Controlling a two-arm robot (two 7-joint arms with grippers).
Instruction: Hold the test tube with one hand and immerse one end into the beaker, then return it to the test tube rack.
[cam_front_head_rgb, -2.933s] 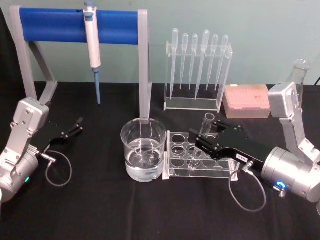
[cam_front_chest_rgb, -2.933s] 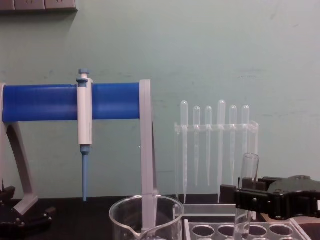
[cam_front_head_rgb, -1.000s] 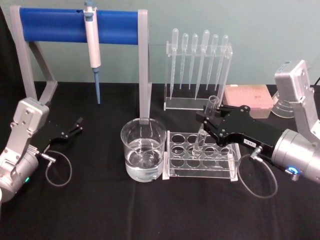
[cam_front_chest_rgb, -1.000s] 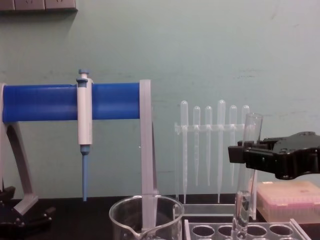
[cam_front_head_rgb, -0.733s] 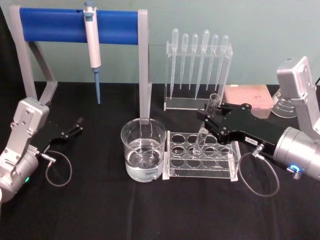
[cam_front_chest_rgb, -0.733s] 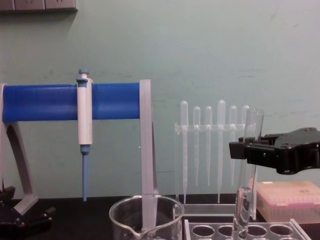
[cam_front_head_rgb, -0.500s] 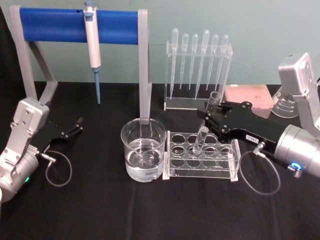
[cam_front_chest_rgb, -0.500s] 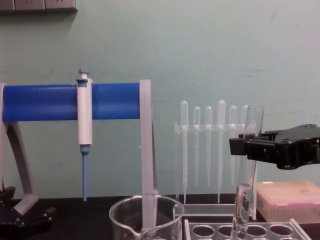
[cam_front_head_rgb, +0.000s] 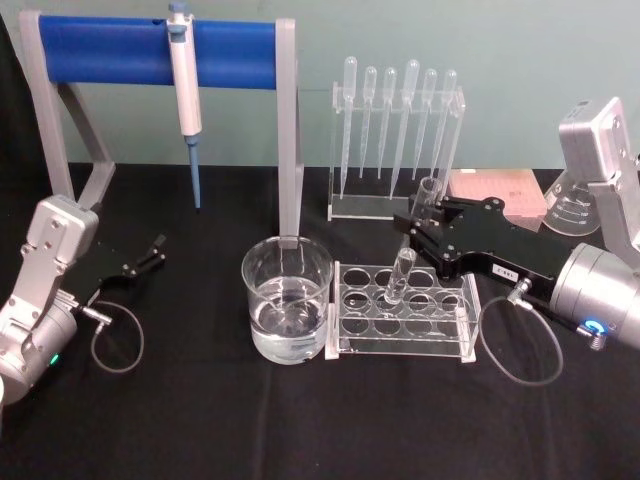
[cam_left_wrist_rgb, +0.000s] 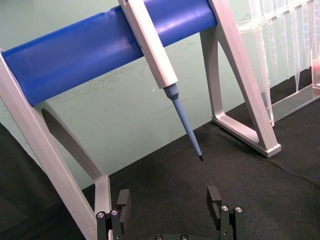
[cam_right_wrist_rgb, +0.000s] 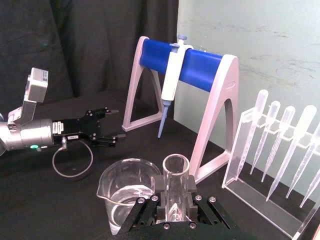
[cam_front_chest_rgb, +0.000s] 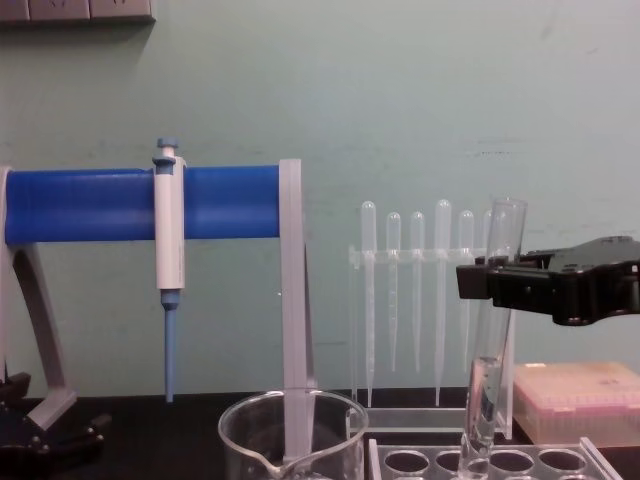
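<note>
Two grippers are seen in the head view: the right gripper (cam_front_head_rgb: 420, 228) is pinched on the test tube (cam_front_head_rgb: 402, 272), tilted, its low end at the rack (cam_front_head_rgb: 400, 346) beside the beaker (cam_front_head_rgb: 262, 300); the left gripper (cam_front_head_rgb: 150, 256) is parked at the left. In the left wrist view its fingers (cam_left_wrist_rgb: 214, 196) are spread. In the right wrist and chest views the test tube is gripped high up

Right gripper (cam_front_head_rgb: 416, 233) held raised, fingers clamped; left gripper (cam_front_head_rgb: 157, 250) rests low at left, fingers apart
</note>
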